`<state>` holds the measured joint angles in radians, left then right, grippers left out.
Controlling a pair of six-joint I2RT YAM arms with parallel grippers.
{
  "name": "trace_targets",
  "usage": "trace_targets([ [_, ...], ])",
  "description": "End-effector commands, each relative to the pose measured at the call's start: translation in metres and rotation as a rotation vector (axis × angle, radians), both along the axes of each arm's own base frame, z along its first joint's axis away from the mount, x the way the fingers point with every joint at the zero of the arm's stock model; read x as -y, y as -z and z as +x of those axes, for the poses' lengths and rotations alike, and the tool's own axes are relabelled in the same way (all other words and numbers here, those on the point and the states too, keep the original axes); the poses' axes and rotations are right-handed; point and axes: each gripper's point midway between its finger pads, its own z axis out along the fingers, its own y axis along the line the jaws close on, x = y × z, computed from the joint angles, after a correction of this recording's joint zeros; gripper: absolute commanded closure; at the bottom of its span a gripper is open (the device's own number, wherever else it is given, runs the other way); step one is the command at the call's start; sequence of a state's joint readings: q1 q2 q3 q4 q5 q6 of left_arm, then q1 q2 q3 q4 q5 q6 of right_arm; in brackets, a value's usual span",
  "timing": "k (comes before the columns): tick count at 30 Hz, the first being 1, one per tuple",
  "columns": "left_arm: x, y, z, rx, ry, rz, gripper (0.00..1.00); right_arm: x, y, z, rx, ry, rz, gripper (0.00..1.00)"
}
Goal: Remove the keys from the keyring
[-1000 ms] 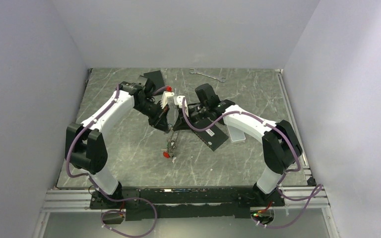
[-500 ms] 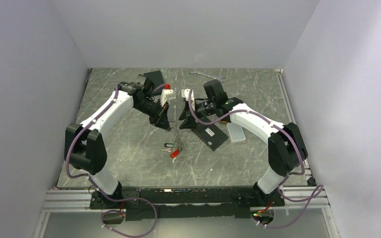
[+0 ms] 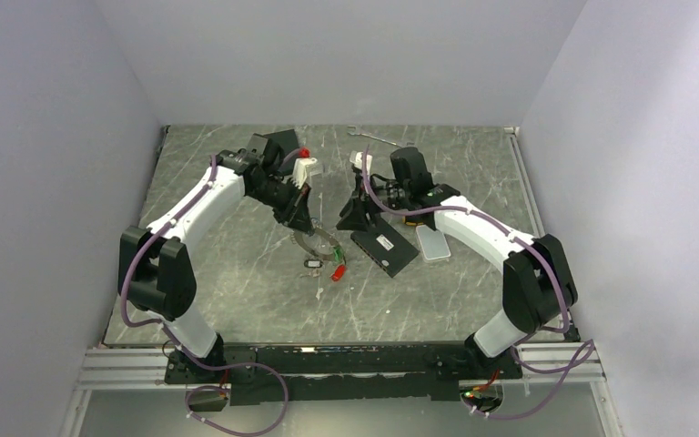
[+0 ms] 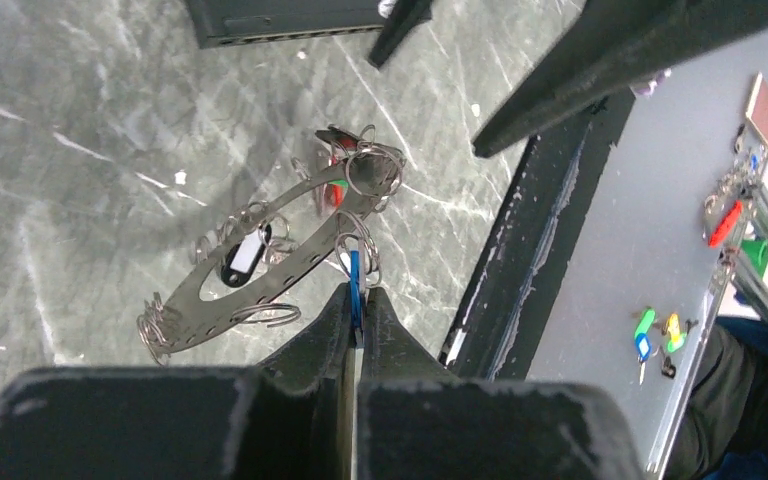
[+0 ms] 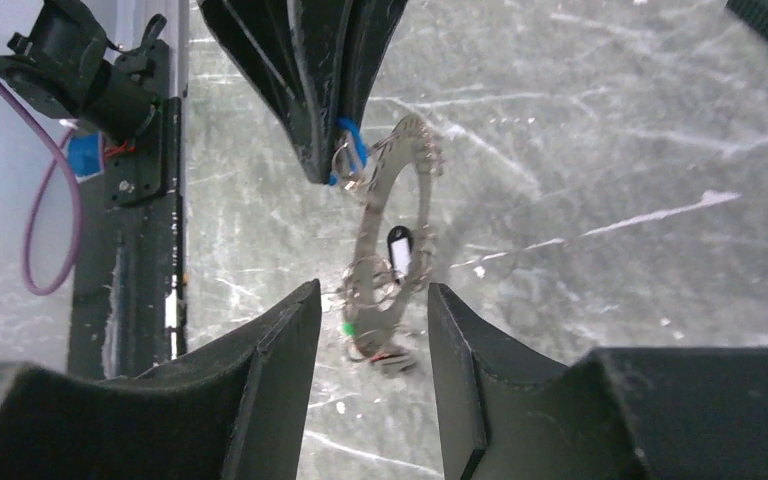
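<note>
The keyring [image 4: 282,268] is a flat grey metal loop with small holes and several split rings, hanging tilted below my left gripper [image 4: 357,296]. That gripper is shut on a blue key tag [image 4: 356,272] clipped to the ring. A dark key with a white label [image 4: 243,255] sits mid-ring. Red and green keys [image 4: 336,190] cluster at the far end. In the top view the left gripper [image 3: 298,221] holds the keyring [image 3: 314,242] near the table's middle. My right gripper [image 5: 373,292] stands open and empty, apart from the keyring [image 5: 368,235]. I cannot tell whether the ring's low end touches the table.
A flat black box [image 3: 384,248] lies under the right arm, with a white slab [image 3: 434,244] beside it. A second black box [image 3: 284,144] sits behind the left arm. A silver wrench [image 3: 380,138] lies at the back. Grey walls close in three sides.
My right gripper opened, let go of the ring and drew back to the right. The ring swung free under the left gripper, its keys shifting right.
</note>
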<state>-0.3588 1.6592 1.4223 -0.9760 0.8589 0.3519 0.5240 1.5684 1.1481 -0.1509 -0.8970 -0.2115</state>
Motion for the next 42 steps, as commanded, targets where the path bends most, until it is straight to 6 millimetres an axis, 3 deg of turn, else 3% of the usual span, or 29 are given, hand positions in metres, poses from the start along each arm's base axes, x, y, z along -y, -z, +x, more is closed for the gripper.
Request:
trace_targets([
  [1,0.001,-0.014,0.020,0.004,-0.142,0.022,1.00,-0.007,-0.019,-0.008,-0.051,0.059,0.071,0.53],
  [13,-0.017,-0.004,0.034,-0.037,-0.334,0.182,1.00,-0.038,-0.023,-0.002,-0.161,0.125,0.175,0.52],
  [19,-0.019,-0.008,0.032,-0.043,-0.302,0.210,1.00,-0.043,-0.016,-0.001,-0.176,0.133,0.178,0.54],
  [27,-0.010,-0.009,0.025,-0.076,-0.255,0.177,1.00,-0.054,-0.006,0.007,-0.062,0.137,0.119,0.61],
  [42,-0.001,-0.016,0.012,-0.068,-0.194,0.135,1.00,-0.068,0.007,0.022,0.009,0.134,0.059,0.63],
])
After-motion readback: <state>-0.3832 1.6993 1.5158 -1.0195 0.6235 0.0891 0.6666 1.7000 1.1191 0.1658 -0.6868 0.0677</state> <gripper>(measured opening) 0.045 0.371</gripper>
